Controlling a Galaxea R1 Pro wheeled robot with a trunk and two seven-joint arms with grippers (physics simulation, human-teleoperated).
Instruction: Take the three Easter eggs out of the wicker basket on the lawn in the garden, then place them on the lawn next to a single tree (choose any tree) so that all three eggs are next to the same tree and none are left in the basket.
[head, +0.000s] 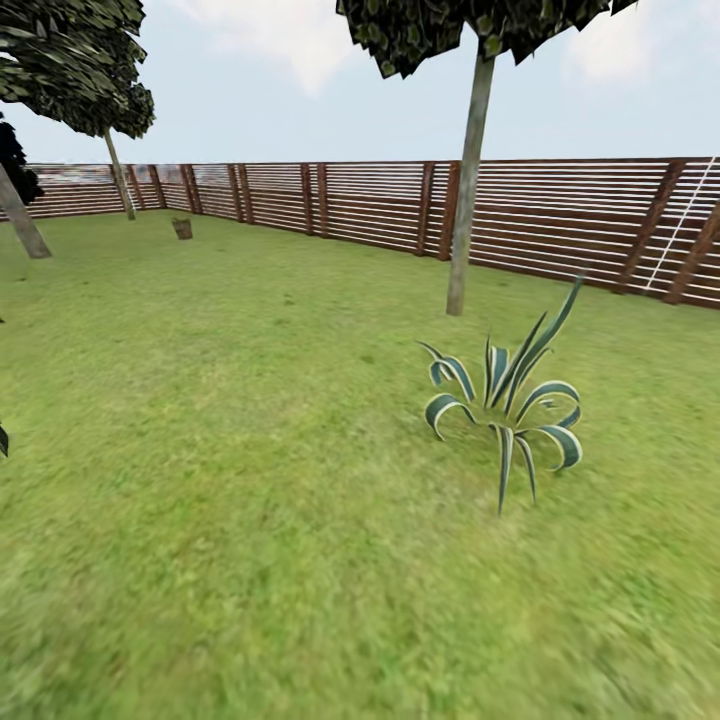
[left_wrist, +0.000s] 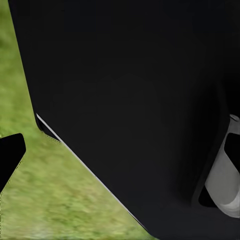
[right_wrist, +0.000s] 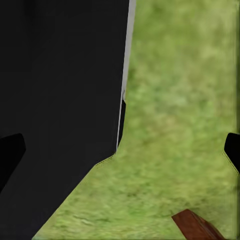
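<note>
Over lawn (right_wrist: 175, 125), right fingers (right_wrist: 234, 150) spread, empty.

The left gripper (left_wrist: 120, 150) is hanging close against a large black part of the robot's body (left_wrist: 130, 100) with two dark fingertips (left_wrist: 10, 152) showing, while the right gripper (right_wrist: 122, 147) is likewise sitting beside the black body (right_wrist: 60, 100), its two fingertips (right_wrist: 10, 150) standing wide apart.
</note>
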